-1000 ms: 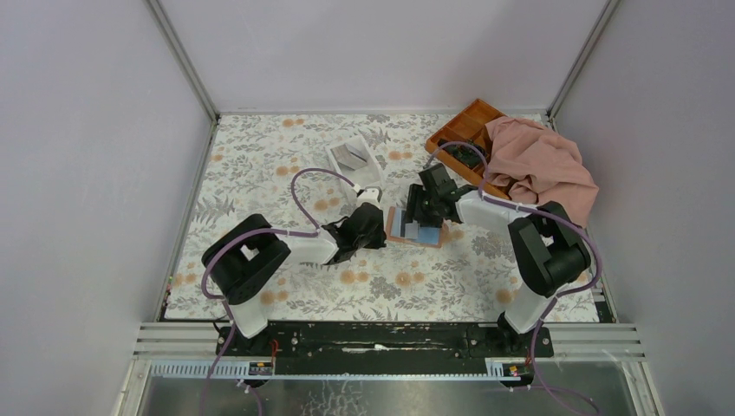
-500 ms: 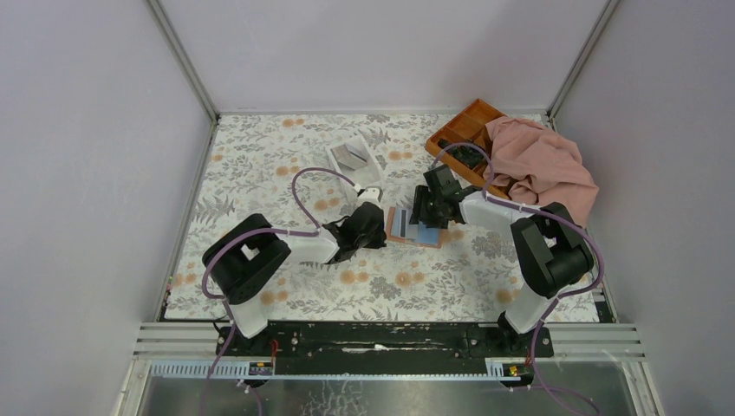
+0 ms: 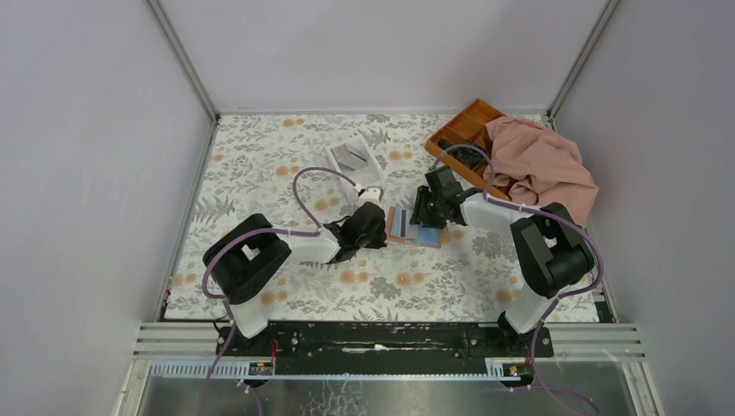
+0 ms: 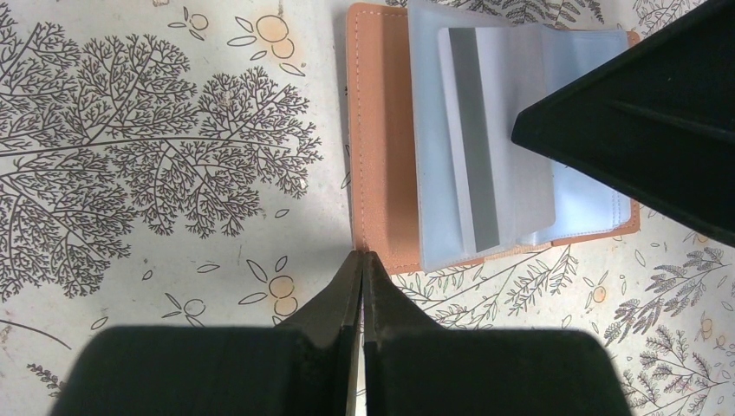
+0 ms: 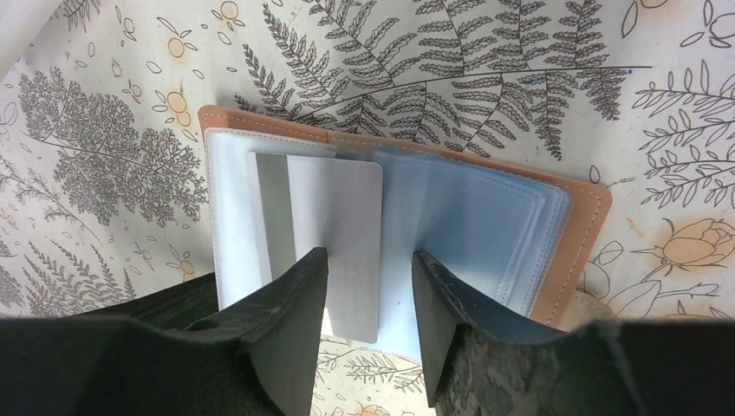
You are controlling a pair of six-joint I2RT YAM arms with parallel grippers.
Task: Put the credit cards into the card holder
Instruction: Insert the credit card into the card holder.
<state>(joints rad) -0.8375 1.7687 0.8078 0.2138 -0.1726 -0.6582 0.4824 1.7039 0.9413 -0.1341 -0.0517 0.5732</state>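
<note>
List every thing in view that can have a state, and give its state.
card holder: open, flat on the table.
credit card: lying flat on the holder's clear sleeves.
left gripper: shut, empty.
right gripper: open, astride the card's edge.
white box: open.
pink cloth: crumpled, covering part of the orange tray.

The desk (image 3: pixel 260 165) wears a pale covering printed with grey ferns, trees and small orange flowers. Towards the back, a little left of the middle, a small white box (image 3: pixel 354 157) lies at an angle with something grey inside. In the far right corner sits an orange compartment tray (image 3: pixel 459 130), also turned diagonally. A rumpled pink cloth (image 3: pixel 539 165) is heaped over the tray's right part and reaches the right wall. Something small and dark (image 3: pixel 468 156) lies in the tray at the cloth's edge; I can't make out what. Plain lilac walls (image 3: pixel 87 173) close three sides, and a metal rail (image 3: pixel 390 340) runs along the near edge.
</note>
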